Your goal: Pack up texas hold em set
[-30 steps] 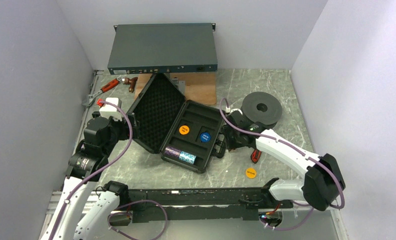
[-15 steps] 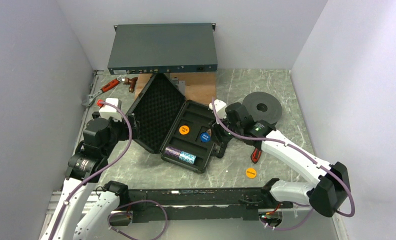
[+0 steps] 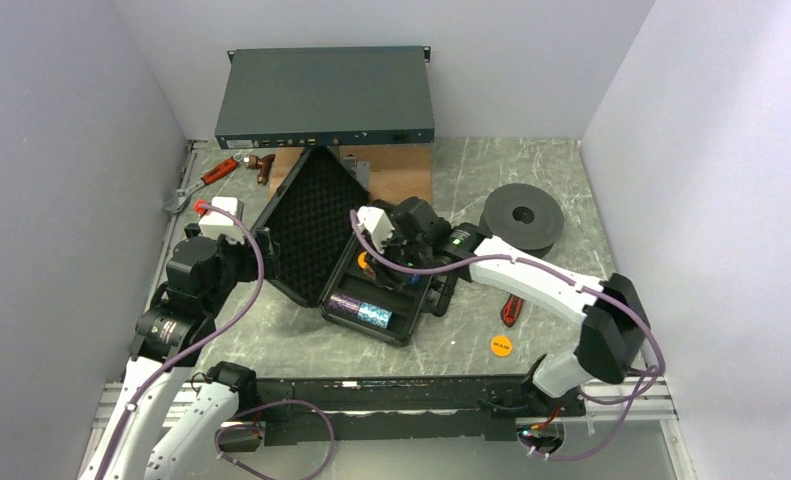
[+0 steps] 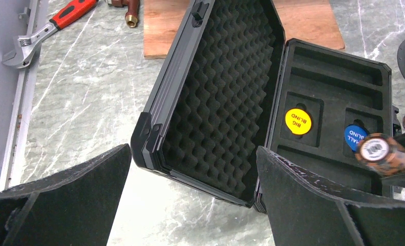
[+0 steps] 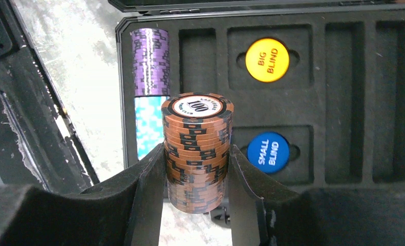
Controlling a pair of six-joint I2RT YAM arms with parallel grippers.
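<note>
While we are reading the desk (image 3: 571,200) from left to right, we are logging a red-handled wrench (image 4: 46,23) lying at its far-left edge. The left gripper (image 4: 192,151) is hovering with its jaws spread wide and is holding nothing, just beside the raised lid of the black case (image 3: 316,220). The case is standing open at mid-desk, with its egg-crate foam facing that arm.

In one slot along the tray's edge, the purple roll (image 5: 150,61) and the teal roll (image 5: 148,125) are lying end to end. The right gripper (image 5: 196,169) is clamping the brown roll (image 5: 196,148), one finger on each side. It is holding the roll above the tray; in the wrist view it is showing between the teal roll and the blue disc (image 5: 268,152).

The blue disc and the yellow disc (image 5: 267,60) are each sitting in their own recess. Further right, an orange disc (image 3: 501,347) is lying on the bare desk, well apart from the case. A black round weight (image 3: 521,215) is sitting behind it.
</note>
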